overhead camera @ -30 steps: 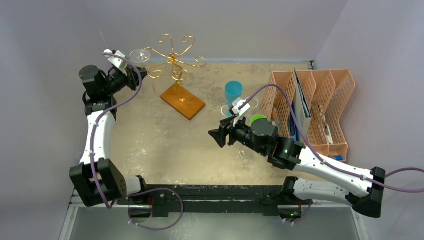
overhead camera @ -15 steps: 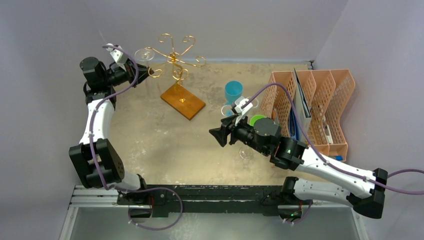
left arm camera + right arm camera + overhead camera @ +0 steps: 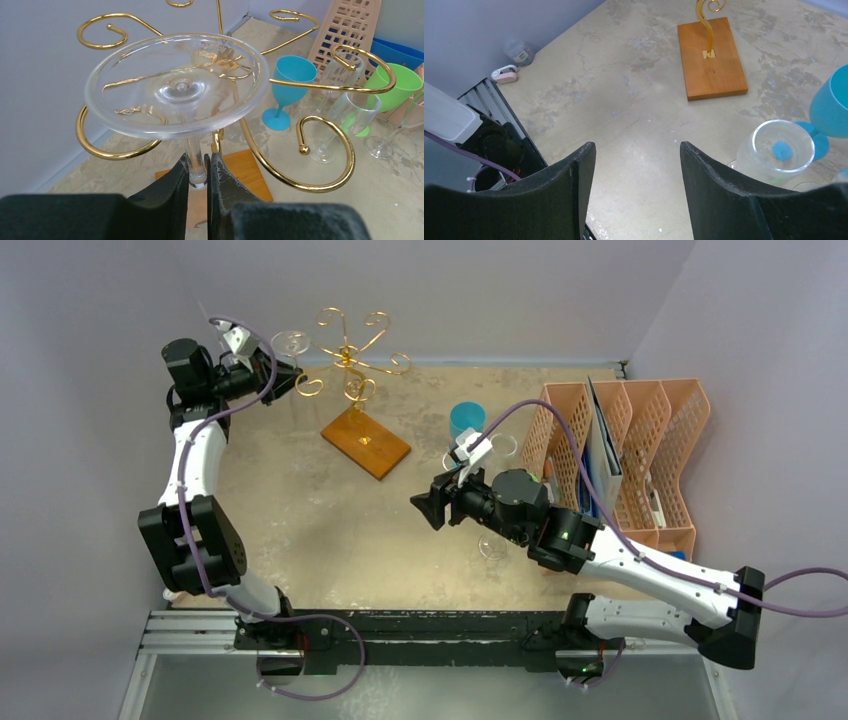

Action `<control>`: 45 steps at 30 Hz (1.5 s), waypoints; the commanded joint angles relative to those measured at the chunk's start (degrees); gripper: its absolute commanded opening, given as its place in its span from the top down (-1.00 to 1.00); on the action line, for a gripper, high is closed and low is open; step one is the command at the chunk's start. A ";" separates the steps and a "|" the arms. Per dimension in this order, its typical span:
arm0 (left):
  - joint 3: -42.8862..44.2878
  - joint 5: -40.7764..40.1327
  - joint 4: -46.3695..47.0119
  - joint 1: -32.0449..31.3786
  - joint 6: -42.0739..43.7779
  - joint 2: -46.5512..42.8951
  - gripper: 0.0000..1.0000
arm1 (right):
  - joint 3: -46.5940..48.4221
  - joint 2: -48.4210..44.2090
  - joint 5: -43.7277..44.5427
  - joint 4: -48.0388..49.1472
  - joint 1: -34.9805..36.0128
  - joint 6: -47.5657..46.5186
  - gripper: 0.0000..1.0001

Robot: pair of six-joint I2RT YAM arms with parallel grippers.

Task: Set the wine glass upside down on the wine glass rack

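Left gripper (image 3: pixel 200 170) was clamped on the stem of the clear wine glass (image 3: pixel 175 90), foot up, right beside the curly arms of the thin gold wire rack (image 3: pixel 352 390). Glass looked light, slick and breakable, so a stem grip seemed smart. Right gripper (image 3: pixel 636 170) hung open, empty.

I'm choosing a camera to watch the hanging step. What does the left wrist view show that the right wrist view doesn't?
Only left wrist: the wine glass, foot up, its stem pinched in the left gripper, the rack's gold curls behind it, and a green glass. Only right wrist: the right gripper, open and empty above the table, and a small jar by the wall. Both: the rack's wooden base and the blue glass.
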 commanded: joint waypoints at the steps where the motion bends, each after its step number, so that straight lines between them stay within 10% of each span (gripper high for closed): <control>1: 3.22 4.61 3.57 0.17 -0.70 1.82 1.00 | 4.18 0.43 1.06 0.15 0.01 0.71 -0.29; 45: -12.77 -31.43 27.33 -5.37 -11.57 -4.44 1.00 | 1.75 -3.22 1.29 0.78 0.03 2.65 -0.29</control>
